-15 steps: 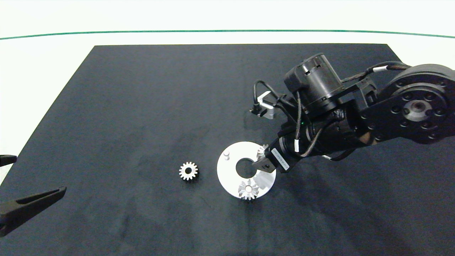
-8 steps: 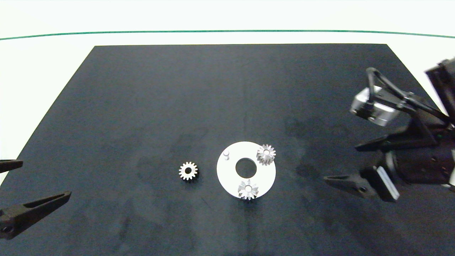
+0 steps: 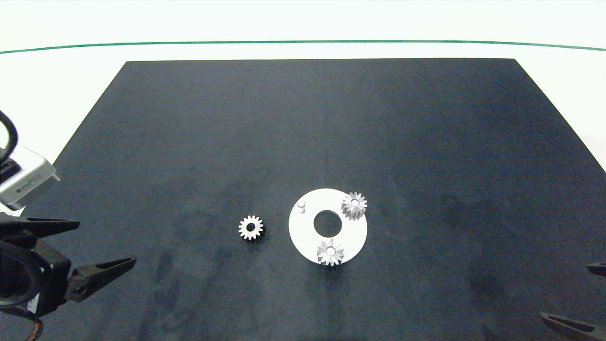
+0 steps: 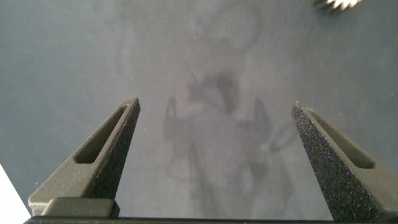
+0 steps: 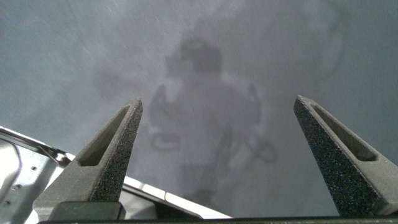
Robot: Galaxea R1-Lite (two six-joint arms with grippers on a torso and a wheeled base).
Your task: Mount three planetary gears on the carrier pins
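A white disc [image 3: 301, 231] lies on the black mat, carrying the carrier pins. One planetary gear [image 3: 354, 205] sits on the pin at the disc's far right, and a second gear [image 3: 330, 252] sits on the near pin. The far-left pin [image 3: 301, 205] is bare. A third gear [image 3: 250, 228] lies flat on the mat just left of the disc; a sliver of this gear [image 4: 339, 3] shows in the left wrist view. My left gripper [image 3: 106, 241] is open and empty at the mat's left edge, well left of the loose gear. My right gripper [image 3: 565, 291] is open and empty at the near right corner.
The black mat [image 3: 322, 123] covers most of the white table [image 3: 303, 23]. A green line [image 3: 303, 41] runs along the far side. The right wrist view shows the mat's edge with a strip of white table [image 5: 149, 196] beside it.
My right arm has drawn back from the disc to the near right corner, leaving a gear on the far-right pin. My left arm has come in toward the mat.
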